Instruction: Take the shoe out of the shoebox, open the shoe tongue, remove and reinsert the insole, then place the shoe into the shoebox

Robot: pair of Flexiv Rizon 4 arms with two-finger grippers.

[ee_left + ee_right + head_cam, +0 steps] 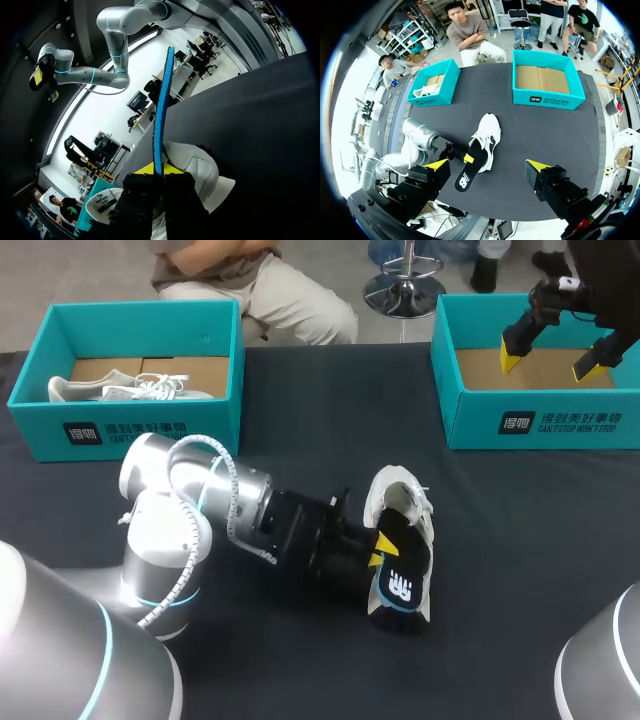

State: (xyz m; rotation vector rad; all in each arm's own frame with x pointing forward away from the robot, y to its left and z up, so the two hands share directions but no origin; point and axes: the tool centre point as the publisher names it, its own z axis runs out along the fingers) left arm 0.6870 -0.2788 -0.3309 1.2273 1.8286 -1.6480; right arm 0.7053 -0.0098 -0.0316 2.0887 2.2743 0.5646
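Observation:
A white shoe [398, 498] lies on the black table, just right of the middle. Its black insole [402, 585], blue at the edge, is out of the shoe and sticks toward the front of the table. My left gripper [379, 548] is shut on the insole from both sides. In the left wrist view the insole [161, 115] stands edge-on between the yellow fingertips [172, 169], with the shoe [197, 167] below. My right gripper [555, 355] hangs open high over the empty right shoebox [540, 425]. From up there it looks down on shoe [489, 129] and insole [469, 175].
A second teal shoebox [130, 430] at the back left holds another white shoe [130, 390]. My left arm's elbow [165, 520] rises over the front left of the table. Both boxes [434, 95] [547, 100] stand along the far edge.

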